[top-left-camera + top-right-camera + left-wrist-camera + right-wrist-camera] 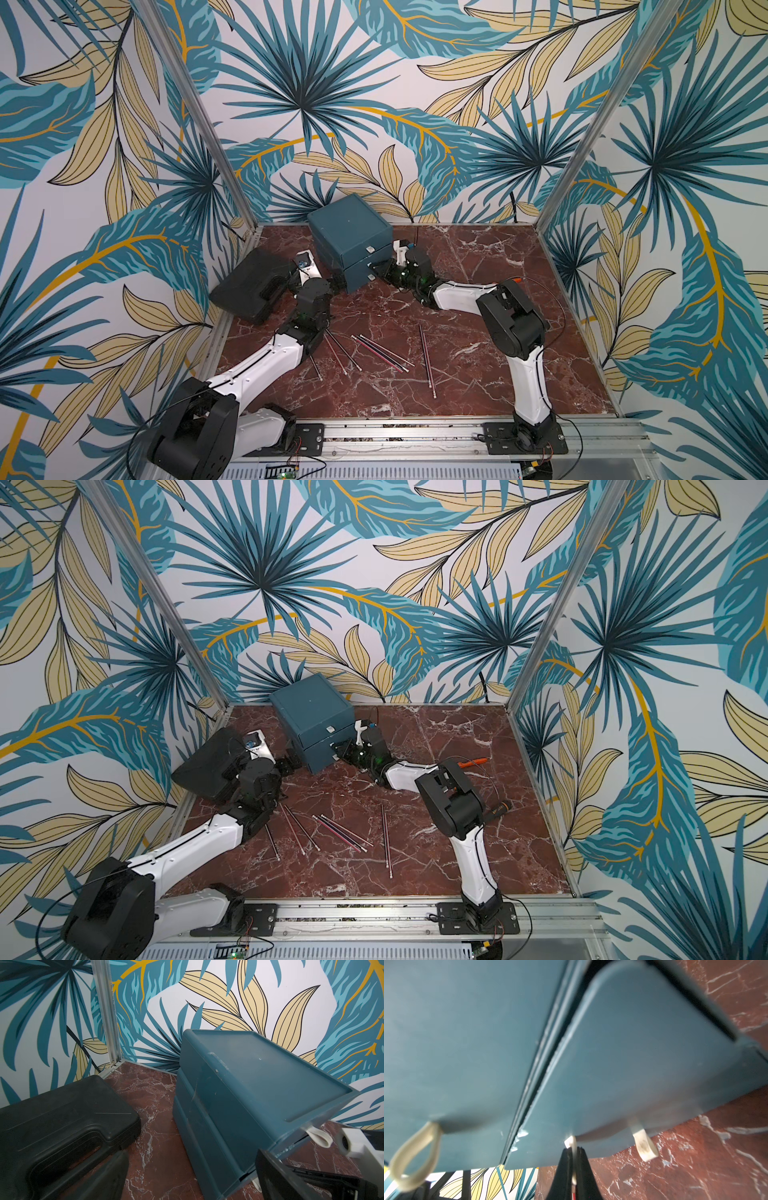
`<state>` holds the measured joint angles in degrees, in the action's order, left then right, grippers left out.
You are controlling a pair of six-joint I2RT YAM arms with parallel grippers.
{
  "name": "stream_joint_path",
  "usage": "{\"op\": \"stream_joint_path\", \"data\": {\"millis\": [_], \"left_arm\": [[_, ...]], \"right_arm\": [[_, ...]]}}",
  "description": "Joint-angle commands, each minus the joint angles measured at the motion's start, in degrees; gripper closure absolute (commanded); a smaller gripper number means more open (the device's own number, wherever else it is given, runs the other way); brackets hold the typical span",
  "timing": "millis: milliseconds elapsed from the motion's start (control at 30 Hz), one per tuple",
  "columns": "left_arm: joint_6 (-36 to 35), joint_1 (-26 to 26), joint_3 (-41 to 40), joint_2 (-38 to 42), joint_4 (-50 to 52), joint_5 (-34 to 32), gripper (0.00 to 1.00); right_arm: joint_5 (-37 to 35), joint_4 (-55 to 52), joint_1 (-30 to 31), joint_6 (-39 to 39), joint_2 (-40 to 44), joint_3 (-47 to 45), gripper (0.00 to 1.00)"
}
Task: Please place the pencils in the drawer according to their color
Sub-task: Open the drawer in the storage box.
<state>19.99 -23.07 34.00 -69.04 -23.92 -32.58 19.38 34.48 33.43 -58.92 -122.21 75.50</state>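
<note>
The right gripper (573,1159) is pressed together on the middle pull tab (569,1141) of the drawer (351,232). The tab is best drawn slowly toward 5 o'clock, the drawer braced by the spread left gripper (337,283) at its 8 o'clock. The pencils (382,353) are scattered at its 6 o'clock.

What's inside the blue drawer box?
Nothing inside shows: the drawer fronts cover it. The right gripper is shut on one white pull tab. The pencils seen lie outside on the table.

Soft even light, blurry wrist close-ups
</note>
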Motion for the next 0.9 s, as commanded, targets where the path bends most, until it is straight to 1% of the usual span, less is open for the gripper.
{"op": "stream_joint_path", "data": {"millis": [0, 400, 567, 867], "left_arm": [[0.19, 0.08, -0.95, 1.44, 0.63, -1.21, 0.0], [0.02, 0.1, -1.15, 1.92, 0.54, -2.05, 0.0], [-0.1, 0.09, -1.35, 1.96, 0.63, -2.53, 0.0], [-0.01, 0.14, -1.83, 2.1, 0.38, -3.1, 0.0]], "right_arm": [[0.24, 0.28, 0.89, 0.82, 3.63, -4.2, 1.0], [-1.09, -0.37, 1.28, 1.61, 13.03, -17.55, 1.0], [-2.03, -2.86, 1.55, 2.85, 17.26, -22.9, 1.0], [-3.32, -6.32, 2.25, 4.0, 22.18, -28.67, 1.0]]}}
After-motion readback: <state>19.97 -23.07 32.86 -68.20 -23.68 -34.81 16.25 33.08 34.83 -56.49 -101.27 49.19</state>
